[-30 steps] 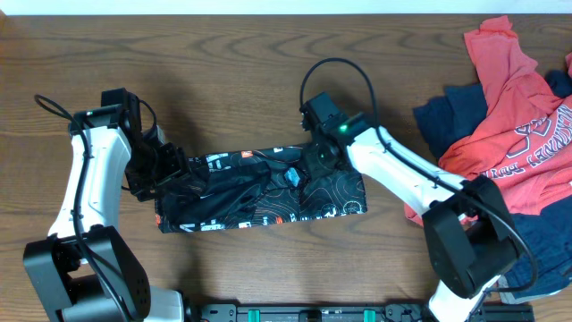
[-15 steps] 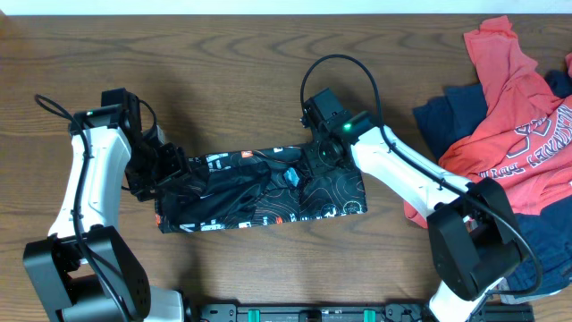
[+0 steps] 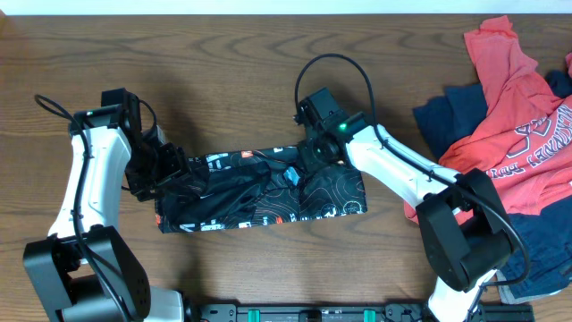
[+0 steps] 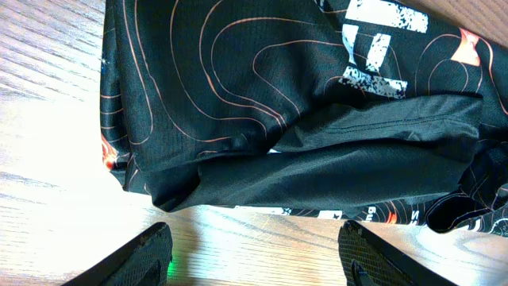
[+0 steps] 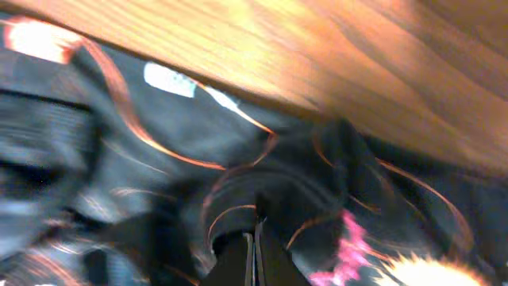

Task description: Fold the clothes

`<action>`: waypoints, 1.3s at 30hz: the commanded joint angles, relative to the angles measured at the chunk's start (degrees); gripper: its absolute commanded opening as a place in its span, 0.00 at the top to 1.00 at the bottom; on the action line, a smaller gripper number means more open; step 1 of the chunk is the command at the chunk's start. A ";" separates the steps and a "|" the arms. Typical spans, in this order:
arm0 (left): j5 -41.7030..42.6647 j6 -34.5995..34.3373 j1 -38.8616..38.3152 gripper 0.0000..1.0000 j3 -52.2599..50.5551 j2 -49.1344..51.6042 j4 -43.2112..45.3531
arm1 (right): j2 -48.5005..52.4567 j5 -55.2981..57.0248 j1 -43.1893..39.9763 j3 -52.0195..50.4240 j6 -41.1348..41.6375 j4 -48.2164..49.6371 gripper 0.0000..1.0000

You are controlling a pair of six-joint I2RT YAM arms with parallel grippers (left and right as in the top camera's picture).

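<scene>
Keeping left pincer spread wide, with black contour-lined sports jersey lying just ahead of it, folded into a long band on the wooden surface. Right pincer pressed together, jersey directly beneath; cannot tell if cloth is caught. Well beyond right pincer, heaped red tee and navy garment.

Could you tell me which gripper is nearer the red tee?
Right. The right gripper is on the black jersey's half nearer the red tee; the left gripper, its far end.

White lettering shows on the black jersey and red tee, but none is readable.
</scene>
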 commanded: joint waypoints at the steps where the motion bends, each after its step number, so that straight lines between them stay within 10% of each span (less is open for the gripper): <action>1: -0.72 1.14 0.04 0.31 1.01 -0.50 -0.13 | 0.24 -16.04 0.42 1.36 -3.45 3.56 0.99; 4: -0.72 1.14 0.04 0.31 1.01 -0.50 -0.17 | 0.26 -27.54 0.94 1.36 -5.84 7.19 0.90; 7: -0.72 1.14 0.04 0.31 1.01 -0.50 -0.15 | 0.26 -29.59 1.29 1.36 -6.60 7.93 0.48; 21: -0.72 1.14 0.04 0.30 1.01 -0.50 -0.13 | -4.31 -3.41 -3.39 1.38 -2.82 -5.77 0.51; 29: -0.72 1.14 0.04 0.30 1.01 -0.50 -0.15 | -1.33 -3.32 -0.98 1.33 -2.82 -6.38 0.66; 39: -0.79 1.16 0.04 0.30 1.01 -0.50 -0.15 | 3.58 -8.76 5.44 1.33 -3.10 -2.14 0.59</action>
